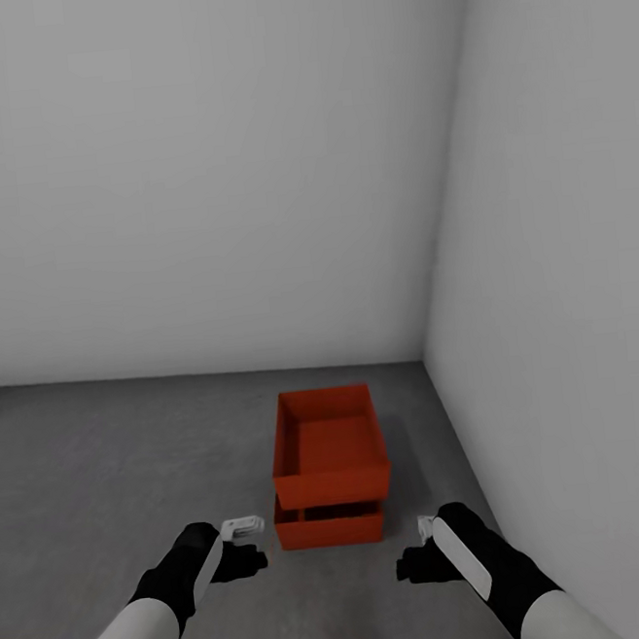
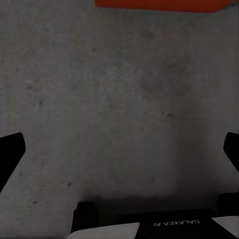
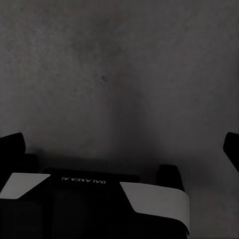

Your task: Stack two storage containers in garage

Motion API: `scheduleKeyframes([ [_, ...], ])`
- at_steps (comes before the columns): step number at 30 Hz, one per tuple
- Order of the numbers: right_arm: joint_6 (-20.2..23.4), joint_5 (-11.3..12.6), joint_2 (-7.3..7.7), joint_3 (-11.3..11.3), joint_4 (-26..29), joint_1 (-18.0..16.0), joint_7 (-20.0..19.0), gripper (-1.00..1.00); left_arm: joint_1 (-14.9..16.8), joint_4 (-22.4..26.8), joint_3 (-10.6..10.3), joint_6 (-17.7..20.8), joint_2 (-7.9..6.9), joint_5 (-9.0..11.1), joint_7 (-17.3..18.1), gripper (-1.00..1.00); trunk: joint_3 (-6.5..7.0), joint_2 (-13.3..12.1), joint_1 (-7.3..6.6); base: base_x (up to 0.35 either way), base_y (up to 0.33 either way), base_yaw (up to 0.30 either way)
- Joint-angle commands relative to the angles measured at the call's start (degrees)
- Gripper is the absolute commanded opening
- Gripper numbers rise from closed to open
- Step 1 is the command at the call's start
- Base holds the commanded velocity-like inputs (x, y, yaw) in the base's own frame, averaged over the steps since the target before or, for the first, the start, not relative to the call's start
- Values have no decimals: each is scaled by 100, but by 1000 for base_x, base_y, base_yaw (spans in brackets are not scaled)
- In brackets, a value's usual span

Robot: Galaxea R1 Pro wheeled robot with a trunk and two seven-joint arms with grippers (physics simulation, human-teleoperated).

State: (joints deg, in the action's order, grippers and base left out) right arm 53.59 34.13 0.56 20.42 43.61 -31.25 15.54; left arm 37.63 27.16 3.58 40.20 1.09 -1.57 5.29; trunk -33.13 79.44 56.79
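Observation:
In the garage, two red-orange storage containers stand stacked on the dark grey concrete floor point(image 1: 98, 458) near the right corner. The upper container point(image 1: 328, 441) rests on the lower container point(image 1: 329, 527), whose front wall shows beneath it. My left gripper point(image 1: 243, 559) hangs just left of the stack's front and my right gripper point(image 1: 416, 564) just right of it, both apart from the bins. In the left wrist view the left gripper point(image 2: 119, 152) is open over bare floor, with a container edge point(image 2: 159, 4) beyond it. The right gripper point(image 3: 122, 147) is open over bare floor too.
A pale grey back wall point(image 1: 198, 175) meets the right wall point(image 1: 566, 237) in a corner just behind and right of the stack. Open concrete stretches away to the left of the bins.

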Motion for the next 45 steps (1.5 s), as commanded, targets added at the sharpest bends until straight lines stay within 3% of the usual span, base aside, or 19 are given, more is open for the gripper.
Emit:
scheduleKeyframes([
  [1, 11, 59, 4, 24, 7, -4, 54, 100, 1, 9, 37, 31, 6, -19, 25, 100, 3, 3, -4, -338, 0, 0],
  [15, 11, 59, 10, 25, 7, -4, 47, 100, 2, 9, 39, 31, 6, 2, 25, 100, 89, 3, -4, -308, 0, 0],
  [45, 10, 59, -7, 32, -17, -4, 37, 100, -1, 2, 40, 31, -7, 6, 38, 100, 91, 3, -4, -8, 0, 0],
])
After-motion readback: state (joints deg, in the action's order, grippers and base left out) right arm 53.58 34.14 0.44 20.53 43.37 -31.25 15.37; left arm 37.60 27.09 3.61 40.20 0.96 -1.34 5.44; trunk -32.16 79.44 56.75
